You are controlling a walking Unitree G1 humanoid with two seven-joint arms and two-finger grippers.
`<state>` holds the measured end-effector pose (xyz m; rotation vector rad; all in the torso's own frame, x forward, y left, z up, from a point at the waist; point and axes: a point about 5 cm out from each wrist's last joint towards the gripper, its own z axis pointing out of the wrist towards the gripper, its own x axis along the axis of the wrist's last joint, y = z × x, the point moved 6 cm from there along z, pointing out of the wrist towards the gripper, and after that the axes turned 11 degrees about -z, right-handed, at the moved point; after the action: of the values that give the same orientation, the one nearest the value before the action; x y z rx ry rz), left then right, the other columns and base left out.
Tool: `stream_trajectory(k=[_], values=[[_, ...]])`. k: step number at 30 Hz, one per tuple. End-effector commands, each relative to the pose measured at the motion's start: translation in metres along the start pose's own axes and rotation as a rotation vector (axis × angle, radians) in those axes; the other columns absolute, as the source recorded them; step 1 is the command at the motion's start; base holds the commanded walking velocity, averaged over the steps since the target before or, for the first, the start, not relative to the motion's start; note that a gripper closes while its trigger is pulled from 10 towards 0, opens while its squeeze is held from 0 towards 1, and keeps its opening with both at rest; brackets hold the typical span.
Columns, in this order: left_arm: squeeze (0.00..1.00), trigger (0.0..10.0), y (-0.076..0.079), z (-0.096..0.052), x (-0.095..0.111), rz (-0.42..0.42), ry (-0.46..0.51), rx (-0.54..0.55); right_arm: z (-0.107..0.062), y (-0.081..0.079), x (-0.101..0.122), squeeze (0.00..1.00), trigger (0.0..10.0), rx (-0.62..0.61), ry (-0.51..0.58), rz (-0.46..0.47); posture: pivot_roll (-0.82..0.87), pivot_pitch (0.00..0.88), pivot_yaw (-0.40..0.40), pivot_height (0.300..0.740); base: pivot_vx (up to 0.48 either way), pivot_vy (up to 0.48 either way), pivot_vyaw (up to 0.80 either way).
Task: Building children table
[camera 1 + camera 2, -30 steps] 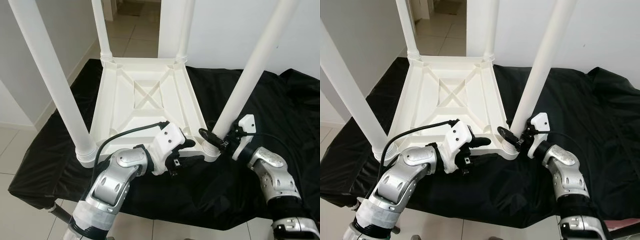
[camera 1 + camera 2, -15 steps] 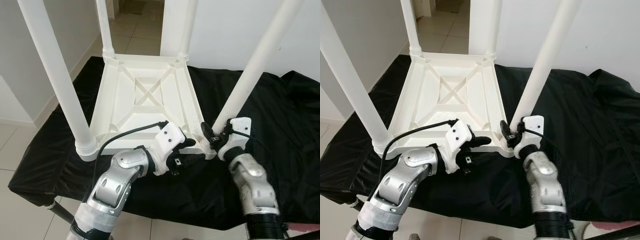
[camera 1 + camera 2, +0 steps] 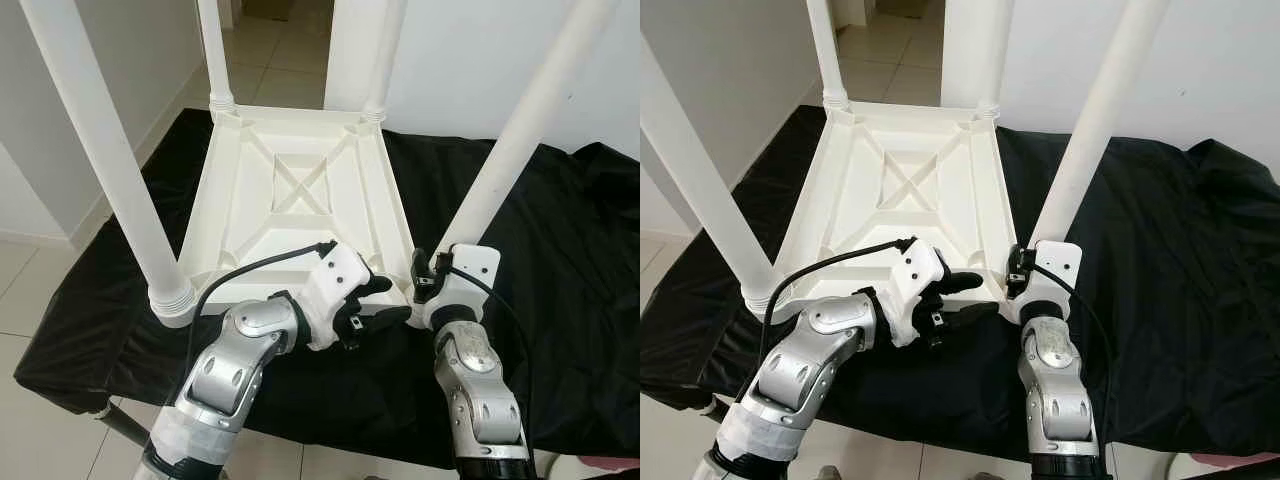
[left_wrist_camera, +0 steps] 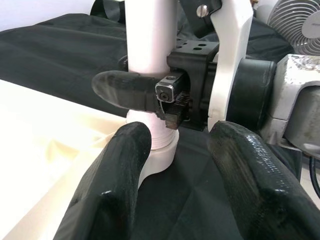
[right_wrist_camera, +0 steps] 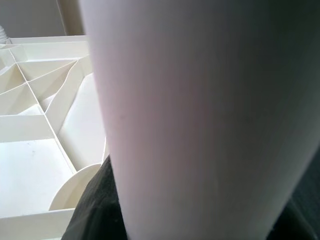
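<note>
table leg [image 3: 505,165] seemingly clasped by right gripper [image 4: 150,95], base-level.

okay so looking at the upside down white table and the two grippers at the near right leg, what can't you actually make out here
- Leg tops: all four legs, such as the near right leg, run off the edge of both eye views.
- Right gripper: the left wrist view shows one finger against the leg; the leg hides the other, so its grip is unclear.
- Leg socket: whether the leg is fully seated, partly hidden by the left gripper.
- Tabletop upper face: turned down onto the black cloth.
</note>
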<state>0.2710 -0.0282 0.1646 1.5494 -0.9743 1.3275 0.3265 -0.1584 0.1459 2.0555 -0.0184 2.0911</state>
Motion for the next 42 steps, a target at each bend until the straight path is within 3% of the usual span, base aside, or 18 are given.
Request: stream_trajectory(k=[1,2,3,10,15,16,18,19,23,26,27,29,39,40,41,42], values=[[0.0,10.0,-0.013,-0.001,0.002,-0.003,0.019,0.119,-0.005,-0.002,-0.008,0.47,10.0,-0.038,-0.051,0.038,-0.08,0.0,-0.049,0.74,0.0,0.0,0.0],[0.0,10.0,-0.012,-0.001,0.002,-0.003,0.019,0.118,-0.005,-0.002,-0.007,0.47,10.0,-0.039,-0.048,0.03,-0.08,0.0,-0.049,0.74,0.0,0.0,0.0],[0.0,10.0,-0.012,-0.001,0.002,-0.003,0.019,0.118,-0.005,-0.002,-0.004,1.0,10.0,-0.043,-0.038,0.029,-0.08,0.0,-0.049,0.74,0.0,0.0,0.0],[0.0,10.0,-0.01,-0.002,0.003,-0.008,0.022,0.112,-0.009,0.007,0.011,1.0,10.0,0.066,0.084,0.086,-0.08,0.0,-0.048,0.74,0.0,0.0,0.0],[0.0,10.0,-0.01,-0.002,0.004,-0.014,0.027,0.111,-0.008,0.011,0.013,1.0,10.0,0.112,0.107,0.079,-0.08,0.0,-0.049,0.74,0.0,0.0,0.0],[0.0,10.0,-0.01,-0.002,0.004,-0.014,0.028,0.11,-0.008,0.012,0.013,0.9,10.0,0.17,0.116,0.079,-0.08,0.0,-0.049,0.74,0.0,0.0,0.0],[0.0,10.0,-0.01,-0.002,0.004,-0.014,0.028,0.11,-0.008,0.012,0.013,0.9,10.0,0.17,0.116,0.079,-0.08,0.0,-0.049,0.74,0.0,0.0,0.0],[0.0,10.0,-0.01,-0.002,0.005,-0.013,0.028,0.109,-0.007,0.014,0.013,0.0,10.0,0.242,0.13,0.069,-0.08,0.0,-0.047,0.74,0.0,0.0,0.0],[0.0,10.0,-0.01,-0.002,0.005,-0.013,0.028,0.108,-0.008,0.015,0.014,0.0,10.0,0.312,0.15,0.043,-0.08,0.0,-0.046,0.74,0.0,0.0,0.0],[0.0,10.0,-0.011,-0.001,0.005,-0.01,0.028,0.103,-0.006,0.016,0.005,0.0,10.0,0.478,0.152,-0.028,-0.08,0.0,-0.036,0.74,0.0,0.0,0.0],[0.0,10.0,-0.011,-0.001,0.005,-0.01,0.028,0.103,-0.006,0.016,0.005,0.0,10.0,0.478,0.152,-0.028,-0.08,0.0,-0.036,0.74,0.0,0.0,0.0],[0.0,10.0,-0.009,0.0,0.006,-0.003,0.024,0.091,-0.004,0.01,-0.002,0.0,10.0,0.635,0.143,-0.071,-0.08,0.0,-0.029,0.74,0.0,0.0,0.0],[0.0,10.0,-0.009,0.002,0.006,0.005,0.018,0.084,0.001,-0.001,-0.011,0.0,10.0,0.796,0.123,-0.108,-0.07,0.0,-0.025,0.74,0.0,0.0,0.0],[0.0,10.0,-0.009,0.002,0.006,0.004,0.019,0.083,0.004,-0.002,-0.013,0.0,8.7,0.808,0.116,-0.111,-0.07,0.0,-0.022,0.74,0.0,0.0,0.0],[0.0,10.0,-0.008,0.003,0.006,0.005,0.019,0.079,0.007,-0.002,-0.015,0.0,3.3,0.815,0.112,-0.118,-0.07,0.0,-0.022,0.74,0.0,0.0,0.0],[0.0,10.0,-0.008,0.003,0.006,0.005,0.019,0.079,0.007,-0.002,-0.015,0.0,3.3,0.815,0.112,-0.118,-0.07,0.0,-0.022,0.74,0.0,0.0,0.0]])
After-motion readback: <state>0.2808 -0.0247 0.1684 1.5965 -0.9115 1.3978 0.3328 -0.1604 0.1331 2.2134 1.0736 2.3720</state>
